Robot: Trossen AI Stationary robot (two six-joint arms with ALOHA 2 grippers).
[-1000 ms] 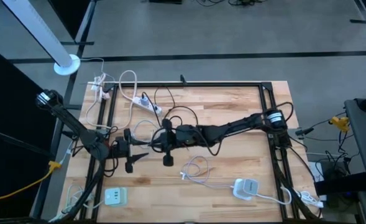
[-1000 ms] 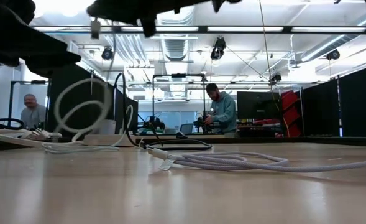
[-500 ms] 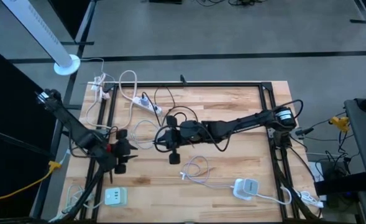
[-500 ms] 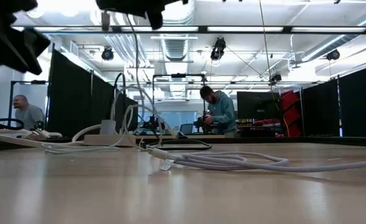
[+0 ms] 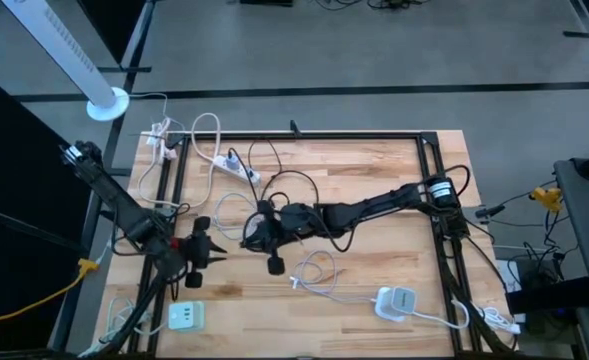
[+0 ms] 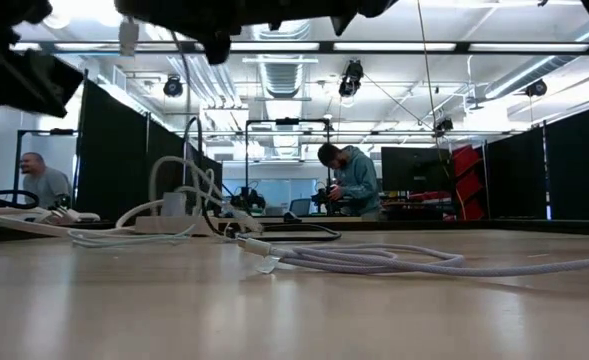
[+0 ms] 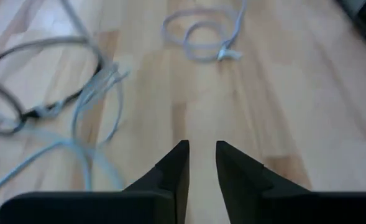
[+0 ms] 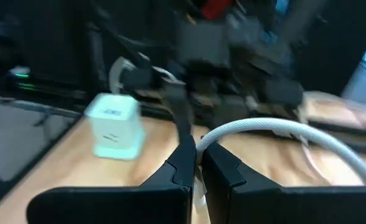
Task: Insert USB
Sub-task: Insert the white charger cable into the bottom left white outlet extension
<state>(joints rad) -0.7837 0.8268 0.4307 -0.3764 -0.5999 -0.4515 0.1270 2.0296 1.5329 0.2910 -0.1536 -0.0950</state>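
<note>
R hand (image 8: 198, 154) pressed together on the white cable (image 8: 276, 127), pinching it close to one end. The cord arcs away from the tips in a springy curve; the plug itself can't be made out in the wrist view. In the high view this hand sits over mid-desk amid a tangle of black & white leads, held above the wood, not resting on it

Cable: light, limp along its length, so it'll flop & drag. The only stiff part is the plug shell, so grip belongs there, square & just behind the metal tip. A pinch further back on the cord lets the tip droop & twist. Smooth jacket, prob slippery, so a firm squeeze is needed, and the plug wants straight alignment w/ the port since it won't tolerate side load

Likely target: white charger (image 8: 115, 127), ahead of the R hand in its wrist view, standing on the desk (image 5: 374, 160) edge. It's small & light, so it may skid when pushed unless braced

L hand (image 7: 201, 152): fingers a narrow gap apart, nothing between them, over bare wood near the desk's L side, with loose cord loops beyond it. It's well placed to steady the charger

2nd charger (image 5: 398, 300) lies well apart nr the R front corner; power strip (image 5: 236, 165) at the back
</note>
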